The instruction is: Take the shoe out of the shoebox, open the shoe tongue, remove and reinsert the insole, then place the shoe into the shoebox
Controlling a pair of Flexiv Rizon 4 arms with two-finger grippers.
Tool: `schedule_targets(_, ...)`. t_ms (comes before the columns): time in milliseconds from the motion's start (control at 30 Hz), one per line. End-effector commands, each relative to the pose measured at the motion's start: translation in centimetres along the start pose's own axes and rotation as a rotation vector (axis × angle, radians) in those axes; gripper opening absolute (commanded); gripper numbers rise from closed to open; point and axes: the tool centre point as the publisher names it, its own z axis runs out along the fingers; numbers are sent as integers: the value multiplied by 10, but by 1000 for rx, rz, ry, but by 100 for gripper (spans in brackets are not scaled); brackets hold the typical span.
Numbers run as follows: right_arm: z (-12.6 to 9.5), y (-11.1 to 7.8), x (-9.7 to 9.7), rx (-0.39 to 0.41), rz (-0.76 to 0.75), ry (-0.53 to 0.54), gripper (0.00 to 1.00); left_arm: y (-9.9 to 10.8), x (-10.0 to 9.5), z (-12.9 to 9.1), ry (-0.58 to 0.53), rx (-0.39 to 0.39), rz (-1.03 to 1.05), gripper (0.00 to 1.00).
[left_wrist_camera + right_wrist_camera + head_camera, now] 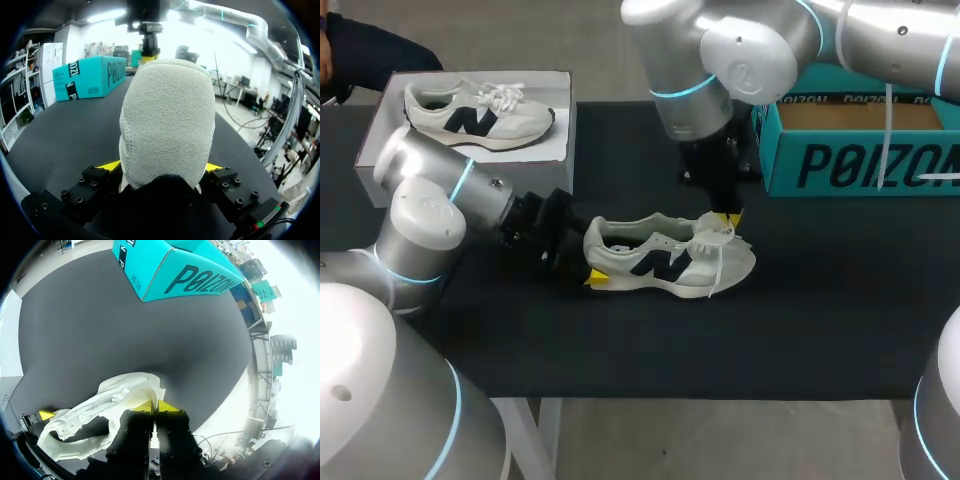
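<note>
Opening the tongue (713,233) appears to be the step in hand. The shoe (665,262) stands on its sole near the middle of the desk (820,300), out of the teal shoebox (860,150) at the back right corner, toe toward the right edge. The left gripper (588,277) is closed on the heel (165,120), one yellow tip pressed to each side. The right gripper (728,220) has its tips almost together, apparently pinching the raised tongue from above.

To do this well, keep the heel clamped as an anchor and draw the tongue up and toward the toe in a slow arc. Watch the loose lace (717,268) hanging down the side; it could snag.

The heel is pale, napped suede, rounded and firm enough to resist the clamp. The tongue is thin, soft and pliable, so it may slip. The sole is smooth and off-white, the desk matte black.
</note>
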Motion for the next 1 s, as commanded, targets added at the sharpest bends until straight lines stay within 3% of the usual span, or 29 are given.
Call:
schedule_targets(33, 14, -1, -5, 9, 17, 13, 0, 1, 0, 1, 0, -5, 0, 0)
schedule_targets(333, 40, -2, -3, 45, 27, 13, 0, 1, 0, 1, 0, -5, 0, 0)
schedule_targets(633, 55, 0, 11, 63, 34, 34, 3, 1, 0, 1, 0, -5, 0, 0)
schedule_targets(800, 56, 0, 13, 66, 32, 39, 36, 1, 0, 1, 0, -5, 0, 0)
schedule_targets(900, 51, 0, 9, 60, 38, 40, 47, 1, 0, 1, 0, -5, 0, 0)
schedule_targets(1000, 45, -2, 4, 51, 40, 41, 89, 1, 0, 1, 0, -5, 0, 0)
